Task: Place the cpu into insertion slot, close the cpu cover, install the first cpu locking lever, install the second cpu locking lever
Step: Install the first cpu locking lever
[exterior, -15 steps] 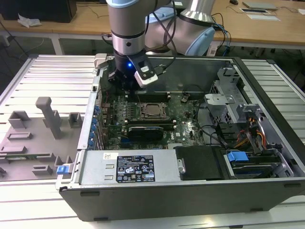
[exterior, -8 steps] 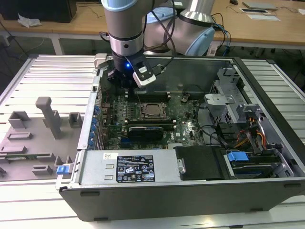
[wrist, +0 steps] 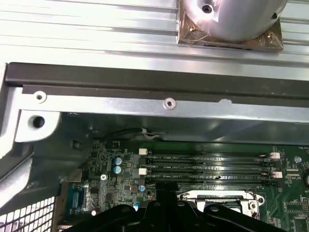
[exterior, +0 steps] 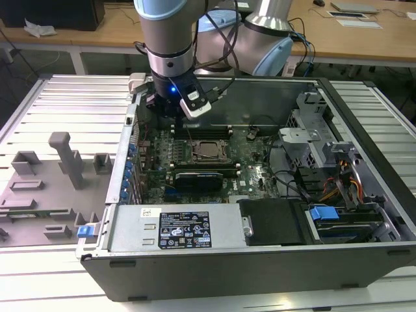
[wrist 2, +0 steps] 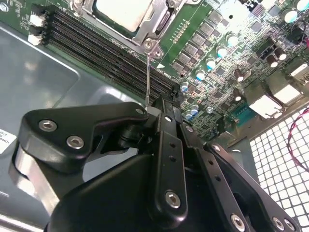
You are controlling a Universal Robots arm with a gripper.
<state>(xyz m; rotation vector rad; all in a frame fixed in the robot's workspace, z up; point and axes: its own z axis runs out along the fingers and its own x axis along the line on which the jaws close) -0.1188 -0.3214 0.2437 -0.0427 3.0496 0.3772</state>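
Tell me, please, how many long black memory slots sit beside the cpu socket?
4, side by side: one memory slot nearest the case wall, two more in the middle, and the last beside the cpu cover.

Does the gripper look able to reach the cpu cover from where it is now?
Likely yes: the gripper sits close beside the cpu cover, by the memory slots, and nothing stands between them except a thin locking lever.

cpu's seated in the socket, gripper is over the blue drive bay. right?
No. The cpu is seated in the socket, but the gripper is at the memory slots beside it, shut on nothing beside a thin wire lever; the second wrist view shows it.
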